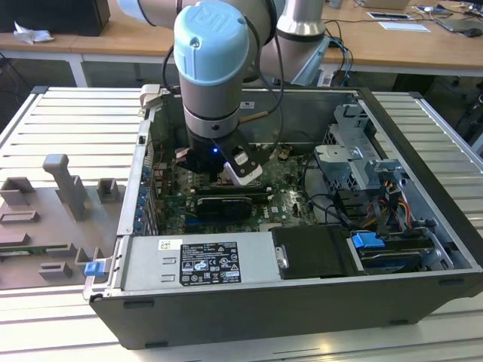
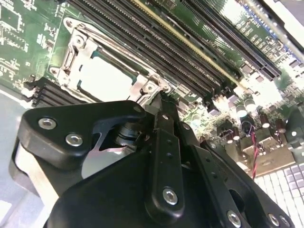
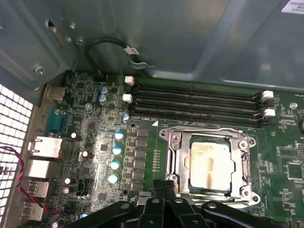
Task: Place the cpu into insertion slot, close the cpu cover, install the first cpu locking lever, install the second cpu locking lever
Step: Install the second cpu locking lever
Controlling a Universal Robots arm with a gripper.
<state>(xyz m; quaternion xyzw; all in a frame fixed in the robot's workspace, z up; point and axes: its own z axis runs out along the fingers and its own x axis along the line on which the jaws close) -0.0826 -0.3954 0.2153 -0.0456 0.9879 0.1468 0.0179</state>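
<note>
Silver-beige cpu (image 3: 210, 164) seated in the insertion slot (image 3: 175, 164) beside the motherboard's (image 3: 95, 142) memory slots (image 3: 194, 102), cpu cover (image 3: 247, 166) lying closed over it; levers' state undetermined; gripper (image 3: 164, 187) with fingers pressed together at the socket's edge, holding nothing visible.

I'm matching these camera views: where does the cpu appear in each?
Exterior view: hidden beneath the arm's wrist.
Second wrist view: the cpu sits inside the cpu cover, just beyond the pincer.
First wrist view: cpu, near the pincer.
Shared landmark: memory slots beside the socket.
</note>
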